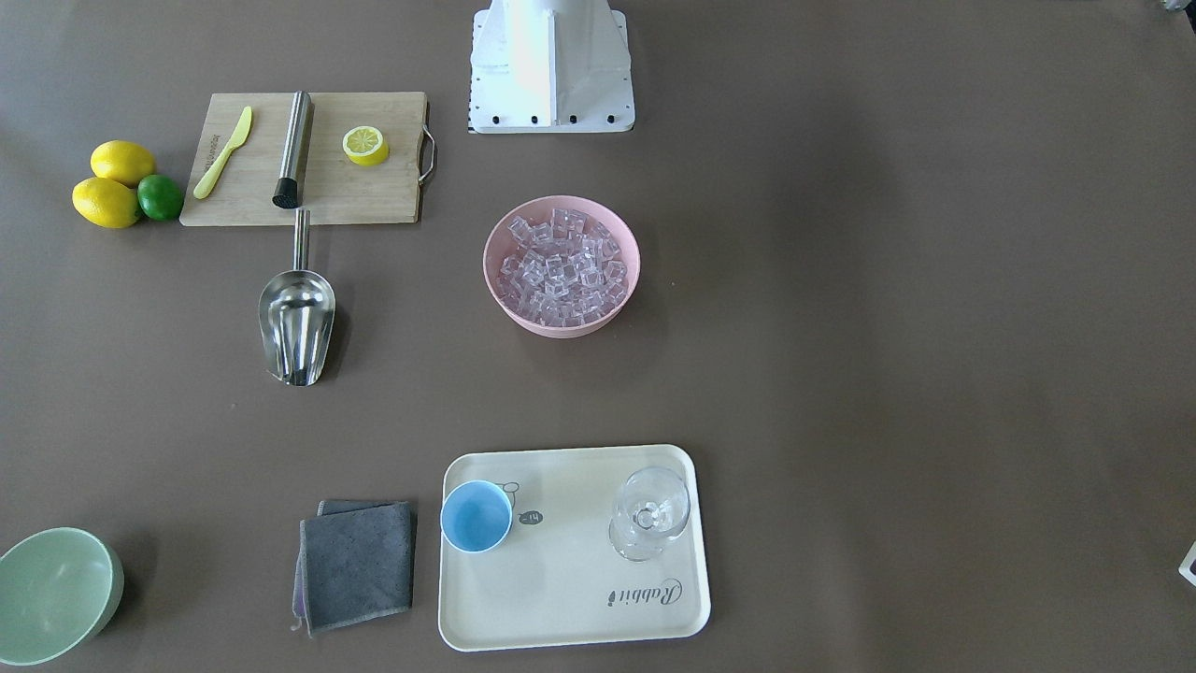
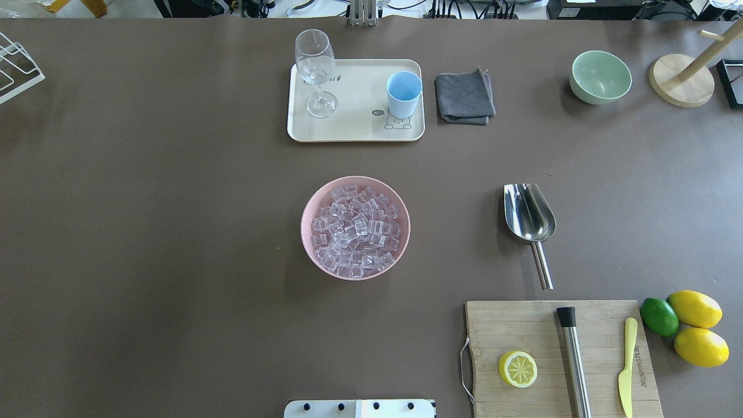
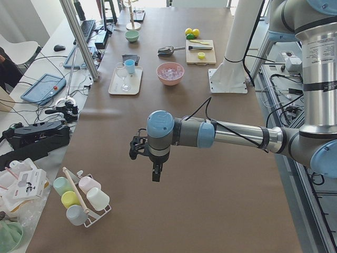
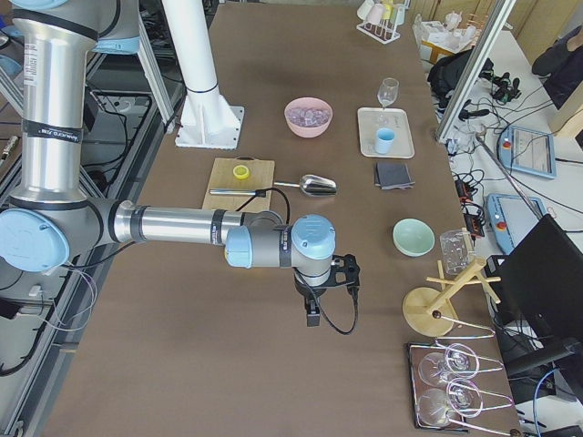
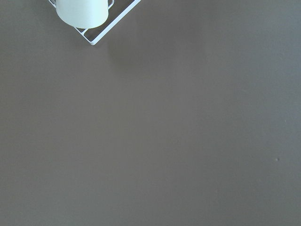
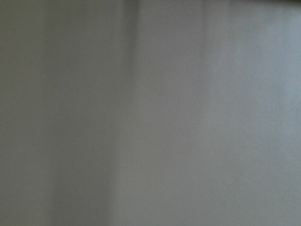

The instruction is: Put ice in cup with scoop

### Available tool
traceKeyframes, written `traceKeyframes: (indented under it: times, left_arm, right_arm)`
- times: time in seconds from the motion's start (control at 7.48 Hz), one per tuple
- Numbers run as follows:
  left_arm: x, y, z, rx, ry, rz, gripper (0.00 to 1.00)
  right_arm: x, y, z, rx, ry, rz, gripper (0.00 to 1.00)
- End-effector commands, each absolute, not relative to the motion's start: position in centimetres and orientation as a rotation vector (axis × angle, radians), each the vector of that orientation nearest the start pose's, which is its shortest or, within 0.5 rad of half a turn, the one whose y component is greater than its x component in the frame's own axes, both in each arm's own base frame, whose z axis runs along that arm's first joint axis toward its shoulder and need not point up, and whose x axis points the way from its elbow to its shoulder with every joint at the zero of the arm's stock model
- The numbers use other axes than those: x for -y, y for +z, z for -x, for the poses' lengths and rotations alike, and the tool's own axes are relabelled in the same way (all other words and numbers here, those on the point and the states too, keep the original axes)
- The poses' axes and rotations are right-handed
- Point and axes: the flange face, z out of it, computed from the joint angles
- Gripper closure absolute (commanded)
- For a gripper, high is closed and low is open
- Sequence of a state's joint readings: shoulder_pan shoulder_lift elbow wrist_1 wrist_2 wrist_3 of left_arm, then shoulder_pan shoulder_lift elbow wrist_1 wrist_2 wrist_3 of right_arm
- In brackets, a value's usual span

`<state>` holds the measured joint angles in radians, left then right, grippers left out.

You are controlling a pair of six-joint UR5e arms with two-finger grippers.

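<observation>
Steel scoop (image 2: 529, 216), shiny, lies on brown tabletop (image 2: 174, 203); clear ice cubes (image 2: 354, 229) in pink bowl (image 2: 306, 232); light-blue cup (image 2: 404, 93) on cream tray (image 2: 354, 125). Left claw (image 3: 156, 173), right claw (image 4: 312, 311): state cannot tell. Risk: thin handle slips, cubes miss cup.

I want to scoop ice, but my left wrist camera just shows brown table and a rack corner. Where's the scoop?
Observer: The scoop lies right of the pink bowl, seen from overhead, with its handle toward the board.
Operator: Is there ice in the cup?
Observer: No. The cup on the tray is empty; the ice is all in the bowl.
Operator: Is my arm close to it?
Observer: No. The left arm hangs over the table at its left end, far from the bowl.
</observation>
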<state>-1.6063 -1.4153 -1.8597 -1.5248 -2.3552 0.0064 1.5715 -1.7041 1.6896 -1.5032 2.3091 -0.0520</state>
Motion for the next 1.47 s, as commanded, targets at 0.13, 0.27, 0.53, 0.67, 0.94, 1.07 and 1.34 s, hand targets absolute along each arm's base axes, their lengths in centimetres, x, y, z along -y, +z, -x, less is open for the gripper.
traceKeyframes:
  times: [0.13, 0.27, 0.53, 0.67, 0.94, 1.07, 1.34]
  left_arm:
    - [42.5, 59.1, 7.9, -0.785, -0.019, -0.092, 0.01]
    - [42.5, 59.1, 7.9, -0.786, -0.019, -0.091, 0.01]
    - [42.5, 59.2, 7.9, -0.786, -0.021, -0.089, 0.01]
    - [42.5, 59.2, 7.9, -0.787, -0.021, -0.09, 0.01]
    - [42.6, 58.8, 7.7, -0.804, -0.012, -0.102, 0.01]
    - [42.8, 58.4, 7.5, -0.825, -0.007, -0.105, 0.01]
    - [43.3, 58.3, 6.3, -0.828, 0.022, -0.1, 0.01]
  right_arm:
    - [43.2, 66.3, -6.7, 0.736, -0.065, -0.064, 0.0]
    - [43.2, 66.4, -6.7, 0.735, -0.067, -0.064, 0.0]
    - [43.2, 66.5, -6.7, 0.735, -0.067, -0.062, 0.0]
    - [43.2, 66.2, -6.7, 0.735, -0.065, -0.067, 0.0]
    - [43.5, 64.6, -6.6, 0.744, -0.067, -0.087, 0.0]
    - [43.6, 64.3, -6.5, 0.747, -0.065, -0.091, 0.0]
    - [44.0, 62.2, -5.0, 0.775, -0.11, -0.117, 0.0]
